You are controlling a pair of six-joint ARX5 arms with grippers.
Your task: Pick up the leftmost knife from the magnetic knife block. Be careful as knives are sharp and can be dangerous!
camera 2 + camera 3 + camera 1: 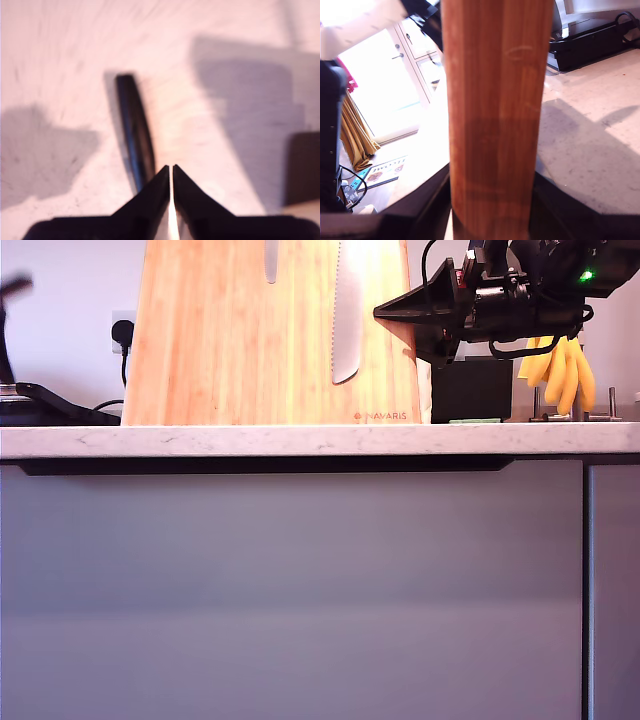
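Observation:
The magnetic knife block (pixel 240 340) stands tall on the counter, a light bamboo board. On its face hang a wide serrated blade (pixel 347 310) and a narrow round-tipped blade (pixel 271 260). The leftmost knife is on the counter. My second gripper (pixel 380 312) reaches in from the exterior view's right. It is shut on the block's side edge (pixel 495 125), with one dark finger (pixel 420 215) on each side. My first gripper (pixel 170 170) is shut above the pale counter, with only a thin bright slit between its fingers. Beyond its tips lies the leftmost knife's blurred long black handle.
A small black box (pixel 472 390) and hanging bananas (pixel 562 370) stand behind the second arm. A black appliance (pixel 50 405) and a wall plug (pixel 122 335) are at the exterior view's left. A blurred dark shape (pixel 15 285) shows above them. The counter's front edge (pixel 300 440) is close.

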